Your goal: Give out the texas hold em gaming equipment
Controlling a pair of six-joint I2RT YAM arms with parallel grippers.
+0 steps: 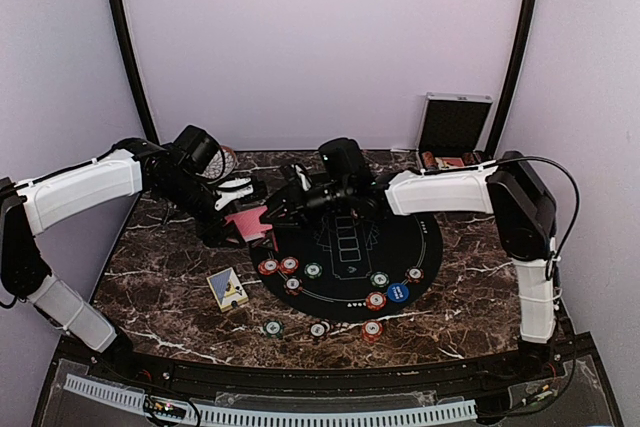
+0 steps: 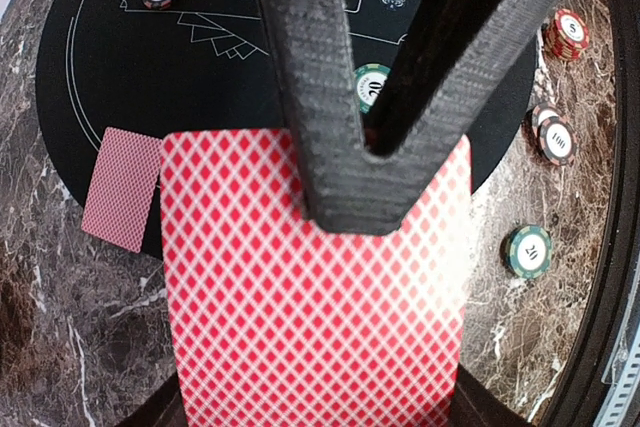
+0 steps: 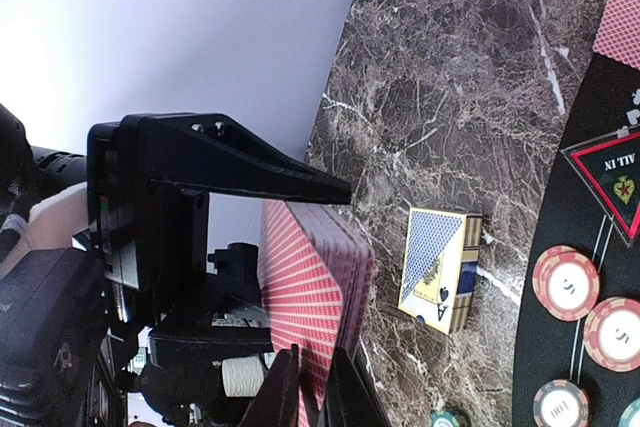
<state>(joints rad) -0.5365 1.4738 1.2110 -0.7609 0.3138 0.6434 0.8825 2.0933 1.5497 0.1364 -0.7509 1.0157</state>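
Red-backed cards [image 2: 310,287] held up over counter [image 1: 160,297], clamped tight in left fingers [image 2: 300,97]; right fingers [image 3: 282,402] nearly closed, pinching the edge. Thin, slick, bendy: light edge pinch, one card only.

A robot lab's test booth: plain lilac walls [image 1: 320,37] behind the round poker mat [image 1: 435,247] and black poles [image 1: 125,47] either side of it close in the marble-look table [image 1: 170,287]. Two white arms [image 1: 80,192] and a cable track [image 1: 300,413] sit on the mat's near side, and chips [image 1: 289,265] lie on the mat.
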